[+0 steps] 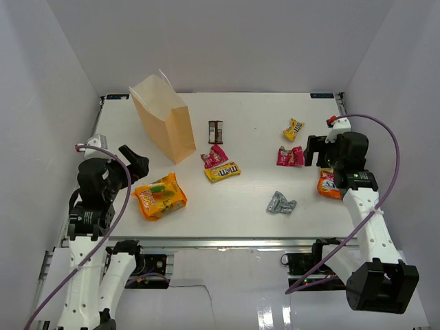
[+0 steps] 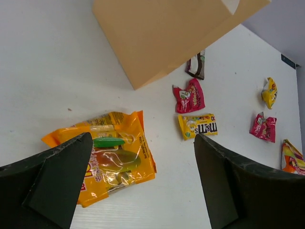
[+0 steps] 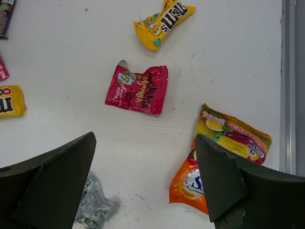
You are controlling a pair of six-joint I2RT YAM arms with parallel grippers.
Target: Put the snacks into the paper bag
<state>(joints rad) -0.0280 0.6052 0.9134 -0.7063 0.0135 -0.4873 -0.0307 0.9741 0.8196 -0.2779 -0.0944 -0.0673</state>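
Jaws spread wide on both sides, nothing pinched. Paper bag [image 1: 163,124] stands upright at the far left of the surface [image 1: 247,220], mouth up, so drops from above should work. Can't tell how wide the mouth gapes.

Snacks all lie flat outside it, mostly apart from each other, so single picks look clean.

Left jaws hover over the big orange bag [image 2: 112,155], framed between them in the wrist view. It's the nearest item to the paper bag, so a sensible first pick for that side.

Right jaws hang over the right-hand cluster: orange packet [image 3: 224,157] closest, red packet [image 3: 138,89] ahead, yellow packet [image 3: 162,21] beyond.

Mid-surface: second red packet [image 1: 214,157] just beside the yellow M&M's packet [image 1: 222,171], then brown bar [image 1: 216,130] and crumpled silver wrapper [image 1: 280,203].

Task not started, by my read.
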